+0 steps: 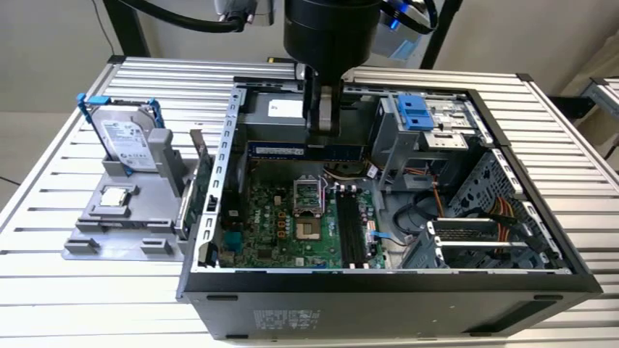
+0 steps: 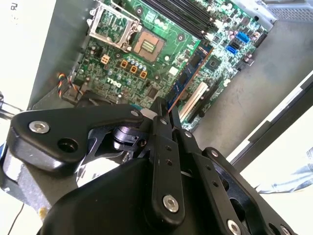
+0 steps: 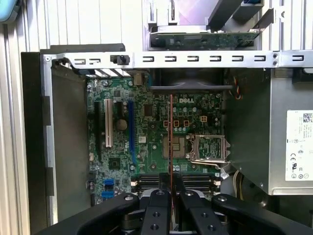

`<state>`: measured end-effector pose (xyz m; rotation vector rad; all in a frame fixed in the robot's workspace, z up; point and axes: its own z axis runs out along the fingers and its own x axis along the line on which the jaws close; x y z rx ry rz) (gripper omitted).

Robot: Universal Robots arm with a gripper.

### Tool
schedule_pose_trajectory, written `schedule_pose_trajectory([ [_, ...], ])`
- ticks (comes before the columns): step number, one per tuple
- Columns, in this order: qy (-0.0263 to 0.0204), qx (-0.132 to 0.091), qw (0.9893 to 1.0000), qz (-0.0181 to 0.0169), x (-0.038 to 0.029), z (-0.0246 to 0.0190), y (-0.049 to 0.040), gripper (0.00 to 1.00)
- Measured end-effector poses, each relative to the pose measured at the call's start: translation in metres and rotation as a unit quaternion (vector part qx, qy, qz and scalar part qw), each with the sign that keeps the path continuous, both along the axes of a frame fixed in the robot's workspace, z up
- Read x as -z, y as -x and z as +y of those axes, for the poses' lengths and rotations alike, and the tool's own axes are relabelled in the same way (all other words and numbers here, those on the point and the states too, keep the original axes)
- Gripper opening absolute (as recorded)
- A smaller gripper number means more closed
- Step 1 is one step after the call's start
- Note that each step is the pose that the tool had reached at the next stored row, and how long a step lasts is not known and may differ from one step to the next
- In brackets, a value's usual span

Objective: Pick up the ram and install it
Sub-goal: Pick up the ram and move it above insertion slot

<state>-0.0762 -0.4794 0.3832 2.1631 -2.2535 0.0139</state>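
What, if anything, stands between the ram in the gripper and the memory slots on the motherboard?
Nothing visible does. The gripper holds the ram on edge inside the open case, above the motherboard. The memory slots lie bare, with no cable or card across them.

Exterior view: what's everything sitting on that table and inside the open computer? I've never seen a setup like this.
table: one, silver slatted, under everything
computer case: one, black, open, on the table
motherboard: one, green, on the case floor
holder: one, grey, beside the case on the exterior view's left
hard drive: one, silver with blue frame, upright in the holder
CPU chip: one, silver, flat on the holder
expansion card: one, green, on the holder, outside the case
ram: one, bluish-green, held level above the motherboard
arm: one, black, reaching down over the case
gripper: one, black, shut on the ram
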Motion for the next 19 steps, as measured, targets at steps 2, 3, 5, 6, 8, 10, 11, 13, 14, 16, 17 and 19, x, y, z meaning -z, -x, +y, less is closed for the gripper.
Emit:
schedule_pose_trajectory([
  [2, 0.0000, 0.000, 1.0000, 0.0000, 0.0000, 0.0000, -0.0016, 0.00],
  [3, -0.0001, 0.000, 1.0000, 0.0000, 0.0001, 0.0000, -0.0024, 0.00],
  [5, -0.0001, 0.000, 1.0000, 0.0000, 0.0001, 0.0000, -0.0040, 0.00],
  [6, 0.0000, 0.000, 1.0000, 0.0000, 0.0001, 0.0000, -0.0049, 0.00],
  [8, 0.0000, 0.000, 1.0000, 0.0001, 0.0000, 0.0000, -0.0066, 0.00],
  [10, 0.0000, 0.000, 1.0000, 0.0002, 0.0000, 0.0000, -0.0085, 0.00],
  [11, 0.0000, 0.000, 1.0000, 0.0002, 0.0000, 0.0000, -0.0092, 0.00],
  [13, 0.0000, 0.000, 1.0000, 0.0002, 0.0000, 0.0000, -0.0109, 0.00],
  [14, 0.0000, 0.000, 1.0000, 0.0003, 0.0000, 0.0000, -0.0117, 0.00],
  [16, 0.0000, 0.000, 1.0000, 0.0003, 0.0000, 0.0000, -0.0134, 0.00],
  [17, 0.0000, 0.000, 1.0000, 0.0003, 0.0000, 0.0000, -0.0141, 0.00],
  [19, 0.0000, 0.000, 1.0000, 0.0004, 0.0000, 0.0000, -0.0161, 0.00],
])
